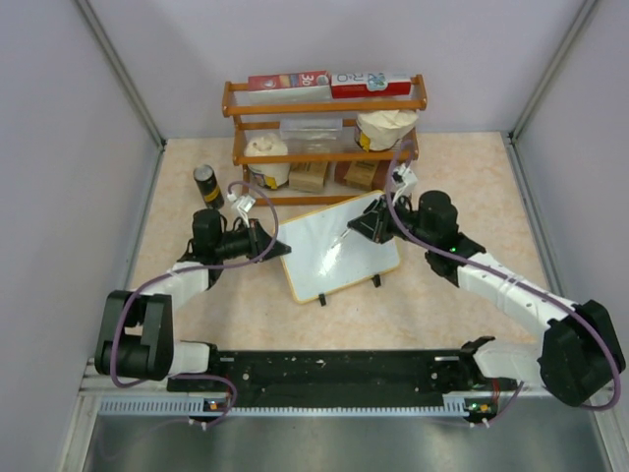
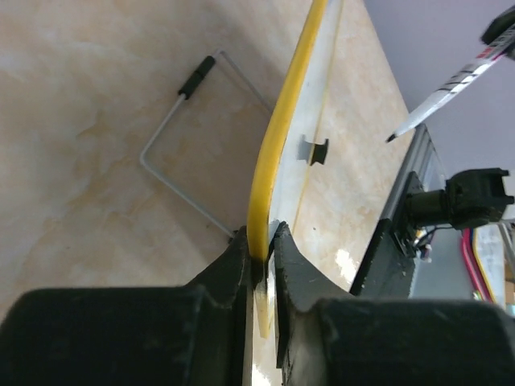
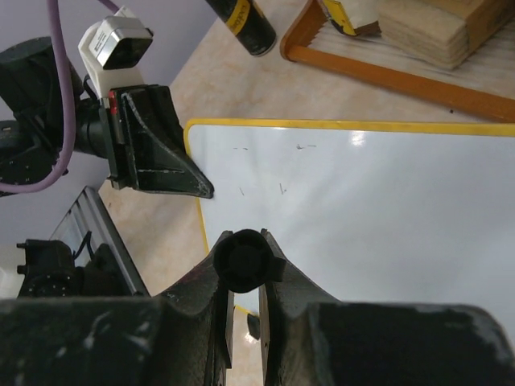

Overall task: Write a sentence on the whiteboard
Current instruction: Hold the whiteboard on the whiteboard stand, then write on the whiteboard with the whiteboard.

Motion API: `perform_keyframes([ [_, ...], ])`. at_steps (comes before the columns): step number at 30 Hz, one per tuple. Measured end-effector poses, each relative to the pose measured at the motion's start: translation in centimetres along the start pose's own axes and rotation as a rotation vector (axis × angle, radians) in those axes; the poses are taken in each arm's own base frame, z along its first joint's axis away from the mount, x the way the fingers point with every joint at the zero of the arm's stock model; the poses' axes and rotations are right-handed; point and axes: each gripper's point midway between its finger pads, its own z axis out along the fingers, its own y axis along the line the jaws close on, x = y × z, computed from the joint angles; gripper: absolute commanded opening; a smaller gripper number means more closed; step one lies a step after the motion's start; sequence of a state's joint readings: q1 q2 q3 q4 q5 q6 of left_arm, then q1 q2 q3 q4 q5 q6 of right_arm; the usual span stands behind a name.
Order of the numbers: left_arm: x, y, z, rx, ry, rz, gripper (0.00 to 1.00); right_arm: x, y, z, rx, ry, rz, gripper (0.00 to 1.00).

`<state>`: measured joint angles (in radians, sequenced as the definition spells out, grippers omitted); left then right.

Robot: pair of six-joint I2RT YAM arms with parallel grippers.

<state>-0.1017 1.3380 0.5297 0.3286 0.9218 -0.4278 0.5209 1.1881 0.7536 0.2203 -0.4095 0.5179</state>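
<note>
The top camera looks steeply down from above the near edge, over the whole bench [image 1: 462, 187]. Wrist cameras sit very close: left sighting along the whiteboard [image 2: 278, 145] edge, right facing its surface. All three share that board.

I work in a robot test cell in a lab, not a home or a shop. Plain grey-lilac wall panels [image 1: 59, 197] close me in at nine, twelve and three o'clock, joined by bare aluminium posts [image 1: 120, 71]. I am bolted to a black slotted rail [image 1: 334, 369] at six o'clock, and purple cable [image 3: 56, 40] hangs in loose loops. The beige stone-patterned tabletop [image 1: 472, 177] carries staged props: a wooden rack [image 1: 324, 98] of boxes [image 1: 329, 83] and tubs [image 1: 265, 152] at twelve, a can [image 1: 206, 184] at eleven, the whiteboard [image 1: 369, 251] at centre.
</note>
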Motion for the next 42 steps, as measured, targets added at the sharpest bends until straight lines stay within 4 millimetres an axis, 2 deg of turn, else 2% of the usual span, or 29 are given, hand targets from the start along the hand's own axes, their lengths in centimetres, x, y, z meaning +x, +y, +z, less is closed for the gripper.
perform_keyframes([
  [2, 0.0, -0.6, 0.0, 0.031, 0.011, 0.005, 0.01, 0.5, 0.7, 0.7, -0.024, 0.009, -0.026, 0.00],
  [6, 0.1, -1.2, -0.1, 0.064, 0.020, 0.013, 0.00, 1.3, 2.6, 2.2, -0.069, 0.015, -0.096, 0.00],
  [10, 0.1, -1.3, -0.1, 0.070, 0.023, 0.016, 0.00, 0.3, 4.2, 3.5, -0.095, -0.034, -0.152, 0.00],
  [15, 0.1, -1.2, -0.1, 0.063, 0.028, 0.006, 0.00, -0.9, 4.9, 4.4, -0.070, -0.113, -0.201, 0.00],
  [20, 0.0, -0.9, 0.0, 0.041, 0.039, -0.020, 0.00, -1.3, 4.8, 5.5, -0.026, -0.168, -0.236, 0.00],
  [25, 0.1, -0.5, 0.0, 0.008, 0.050, -0.043, 0.00, -0.8, 3.7, 6.6, 0.024, -0.181, -0.258, 0.00],
  [35, 0.3, -0.2, -0.1, -0.014, 0.057, -0.055, 0.00, -1.8, 3.2, 7.1, 0.054, -0.241, -0.273, 0.00],
  [42, 0.6, 0.0, -0.1, -0.021, 0.063, -0.062, 0.00, -1.1, 2.8, 7.9, 0.055, -0.229, -0.269, 0.00],
])
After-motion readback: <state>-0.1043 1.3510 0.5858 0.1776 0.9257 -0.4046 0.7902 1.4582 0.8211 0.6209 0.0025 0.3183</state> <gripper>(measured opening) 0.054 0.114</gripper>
